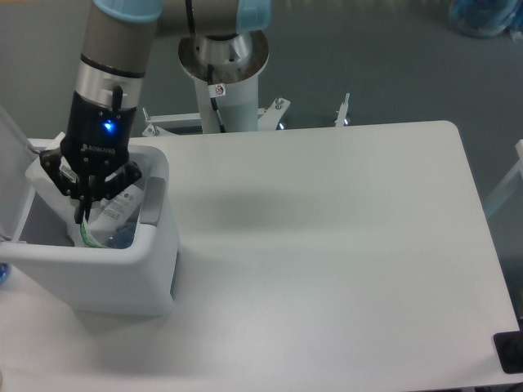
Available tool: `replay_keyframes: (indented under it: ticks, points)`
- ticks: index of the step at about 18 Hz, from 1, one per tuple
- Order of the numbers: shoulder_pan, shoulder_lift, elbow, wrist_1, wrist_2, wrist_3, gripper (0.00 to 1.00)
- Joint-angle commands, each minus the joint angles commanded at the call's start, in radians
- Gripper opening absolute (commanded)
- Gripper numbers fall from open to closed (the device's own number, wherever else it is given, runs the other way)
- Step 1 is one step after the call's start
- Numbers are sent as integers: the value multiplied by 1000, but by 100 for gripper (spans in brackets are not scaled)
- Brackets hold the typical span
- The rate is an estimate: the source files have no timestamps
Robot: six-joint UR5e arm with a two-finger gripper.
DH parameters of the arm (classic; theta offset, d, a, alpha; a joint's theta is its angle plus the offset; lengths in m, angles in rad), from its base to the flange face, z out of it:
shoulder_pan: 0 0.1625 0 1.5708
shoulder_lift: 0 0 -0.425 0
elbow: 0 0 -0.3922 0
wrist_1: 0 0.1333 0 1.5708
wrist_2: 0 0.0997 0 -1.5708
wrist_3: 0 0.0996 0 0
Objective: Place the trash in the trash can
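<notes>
The white trash can (pixel 122 278) stands open at the table's left edge, its lid (pixel 11 155) tipped up on the left. My gripper (pixel 84 214) points down into the opening. Its fingers are close together on the transparent plastic bag (pixel 110 208) with printed labels, which is partly inside the bin and sticks up over the rim at the back left. A bluish patch (pixel 122 238) at the bottom of the bin looks like the clear bottle, mostly hidden by the bag and the bin's wall.
The white table (pixel 327 245) stretches to the right of the bin. The arm's pedestal (pixel 225 73) stands behind the table's far edge. A small blue object (pixel 2 273) shows at the left frame edge. A dark object (pixel 511 353) sits at the right front corner.
</notes>
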Motion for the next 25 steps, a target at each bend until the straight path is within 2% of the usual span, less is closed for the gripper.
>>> replay_keyframes:
  ticks: [4, 5, 6, 8, 9, 10, 15, 18, 20, 25]
  points:
    - [-5, 0, -9, -2, 0, 34, 1]
    - [-6, 0, -11, -2, 0, 43, 5]
    - [-6, 5, -9, -2, 0, 54, 21]
    - [-6, 17, -9, -2, 0, 72, 37]
    - [-6, 29, -6, -2, -2, 72, 65]
    - [-5, 44, -6, -3, 0, 75, 100]
    - [18, 133, -11, -6, 2, 225, 100]
    - [122, 184, 0, -12, 6, 245, 100]
    - [173, 193, 17, -17, 52, 296, 100]
    - [247, 190, 11, -40, 199, 526, 100]
